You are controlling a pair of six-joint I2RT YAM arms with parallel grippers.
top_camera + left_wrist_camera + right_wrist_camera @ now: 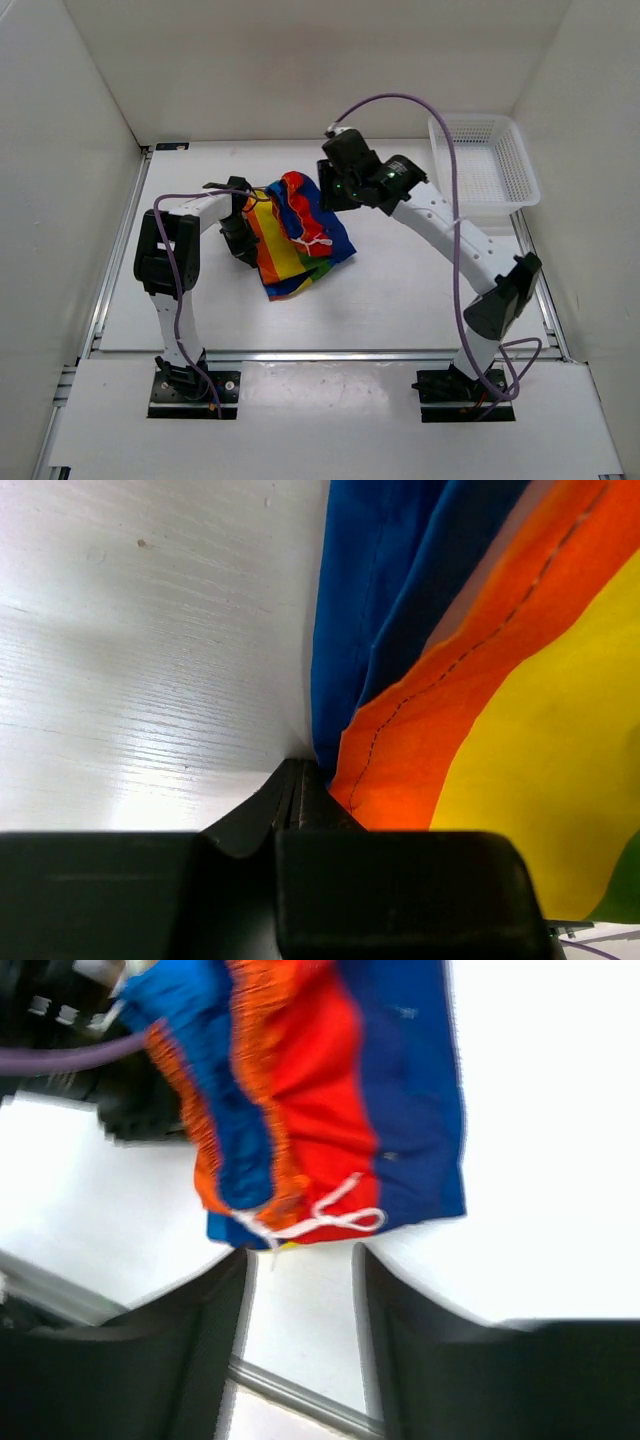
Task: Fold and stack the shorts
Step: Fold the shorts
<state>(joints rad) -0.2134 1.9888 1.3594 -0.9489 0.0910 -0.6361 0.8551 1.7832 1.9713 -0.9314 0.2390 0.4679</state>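
Observation:
The rainbow-striped shorts (300,235) lie bunched in the middle of the white table, with the white drawstring (315,241) on top. My left gripper (241,232) is at their left edge. In the left wrist view its jaws (300,770) are closed together right at the blue and orange hem of the shorts (500,730), shut on that edge. My right gripper (335,187) hovers over the shorts' far right side. In the right wrist view it (300,1255) is open and empty, with the shorts (330,1110) and drawstring (340,1220) just beyond its fingertips.
A white plastic mesh basket (524,160) stands at the back right corner of the table (420,290). White walls enclose the left, back and right sides. A metal rail (300,1395) runs along the table's edge.

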